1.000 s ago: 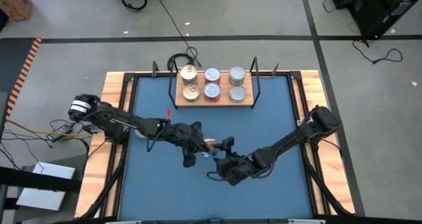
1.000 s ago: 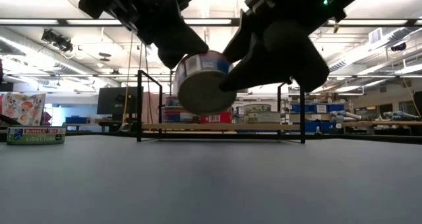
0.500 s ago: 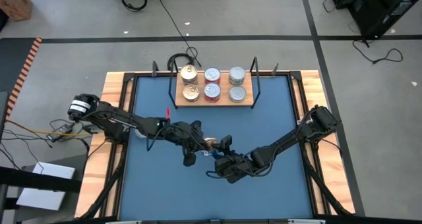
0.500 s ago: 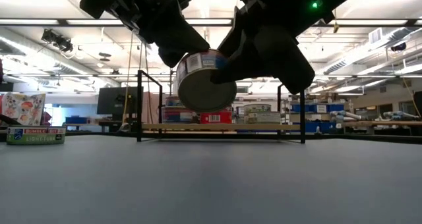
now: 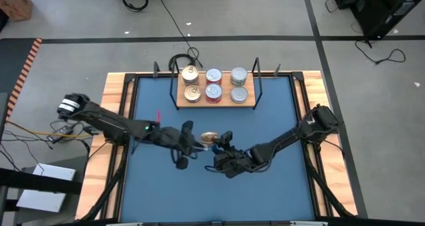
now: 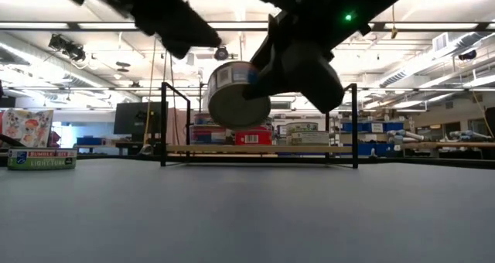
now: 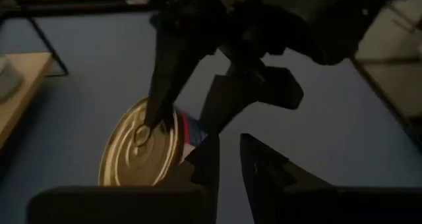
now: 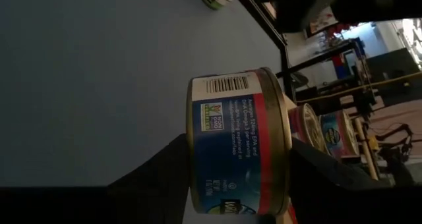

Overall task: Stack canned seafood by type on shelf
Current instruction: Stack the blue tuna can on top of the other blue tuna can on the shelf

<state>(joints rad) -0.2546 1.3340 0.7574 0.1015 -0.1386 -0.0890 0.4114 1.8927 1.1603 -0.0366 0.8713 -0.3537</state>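
Observation:
A gold-lidded tin [image 5: 208, 138] with a blue and red label hangs above the middle of the blue table. My right gripper [image 5: 218, 144] is shut on it. The tin also shows in the low view [image 6: 236, 97] and the right wrist view [image 8: 237, 145]. My left gripper [image 5: 192, 146] is just left of the tin and apart from it, with a narrow gap between its fingers [image 7: 206, 165]. The light-wood shelf [image 5: 226, 102] stands at the far middle. It carries gold-lidded tins [image 5: 191, 83] on the left, red-sided ones [image 5: 213, 84] in the middle and silver ones [image 5: 238, 85] on the right. My right gripper pinches the tin across its height, one finger [image 7: 168, 72] lying over the gold lid [image 7: 128, 158] and the other on the base [image 8: 190, 158]. The fingers come slanting from the table's right. The tin is lifted clear and tilted, lid up and base toward the near edge.
The shelf's black wire uprights [image 5: 255, 86] stand at both of its ends. The table's wooden rim [image 5: 116, 119] runs along both sides. A tuna tin [image 6: 42, 158] shows at the far left of the low view. Bare blue table [image 5: 265, 193] lies near the front.
My left gripper has let go of the tin and drawn back toward the table's left edge. My right gripper keeps the tin and has carried it a little toward the far edge, still tilted and clear of the table.

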